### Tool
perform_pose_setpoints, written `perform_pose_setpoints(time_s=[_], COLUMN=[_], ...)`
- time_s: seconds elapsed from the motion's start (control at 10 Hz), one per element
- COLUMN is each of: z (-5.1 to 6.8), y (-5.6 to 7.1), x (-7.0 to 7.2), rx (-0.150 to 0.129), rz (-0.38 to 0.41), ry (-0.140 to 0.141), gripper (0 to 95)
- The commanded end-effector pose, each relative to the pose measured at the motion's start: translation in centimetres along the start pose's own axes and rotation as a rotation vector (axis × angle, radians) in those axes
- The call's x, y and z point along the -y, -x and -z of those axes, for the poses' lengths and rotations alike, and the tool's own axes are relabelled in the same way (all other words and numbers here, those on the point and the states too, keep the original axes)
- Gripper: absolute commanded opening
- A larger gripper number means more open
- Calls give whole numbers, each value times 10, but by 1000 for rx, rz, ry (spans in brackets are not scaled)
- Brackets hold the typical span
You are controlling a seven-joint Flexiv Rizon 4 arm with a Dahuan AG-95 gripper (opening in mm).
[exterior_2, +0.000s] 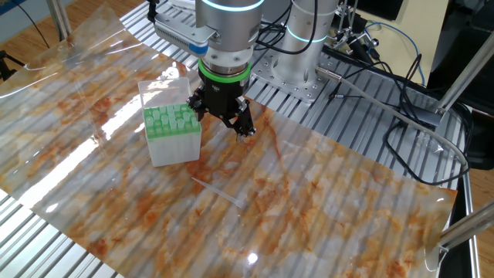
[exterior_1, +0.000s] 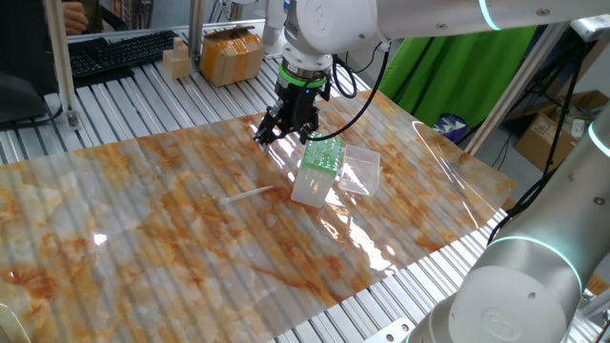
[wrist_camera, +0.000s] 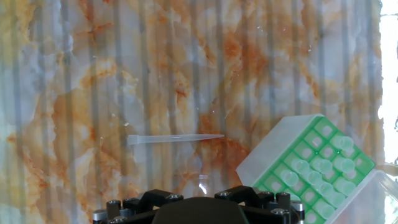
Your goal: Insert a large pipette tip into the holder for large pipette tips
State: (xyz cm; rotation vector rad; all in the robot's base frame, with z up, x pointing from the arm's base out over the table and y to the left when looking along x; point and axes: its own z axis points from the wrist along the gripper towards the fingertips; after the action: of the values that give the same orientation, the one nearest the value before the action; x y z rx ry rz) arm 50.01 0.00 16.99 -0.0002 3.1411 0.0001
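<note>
Fingers (exterior_1: 284,131) of the black gripper hang spread apart and empty above the marbled orange-and-white table (exterior_1: 143,238), just beside the translucent white box with the green perforated grid (exterior_2: 173,131). The thin, translucent whitish plastic cone (wrist_camera: 175,139) lies flat on the table, apart from the fingers and near the box's base.

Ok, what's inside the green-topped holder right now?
Several tips sit in the holder's green grid, clustered on one side, with other holes open. The cloudy walls hide everything below the grid. One tip lies loose on the table.
</note>
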Motion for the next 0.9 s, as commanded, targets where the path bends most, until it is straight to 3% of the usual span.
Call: perform_pose_setpoints(time_s=[0.1,0.2,0.9], z=[0,0,0], y=[0,0,-1], x=[0,0,0], rx=[26,26,25], rz=[-174,-165,-159], ry=[7,12,18], gripper=[950,190,190])
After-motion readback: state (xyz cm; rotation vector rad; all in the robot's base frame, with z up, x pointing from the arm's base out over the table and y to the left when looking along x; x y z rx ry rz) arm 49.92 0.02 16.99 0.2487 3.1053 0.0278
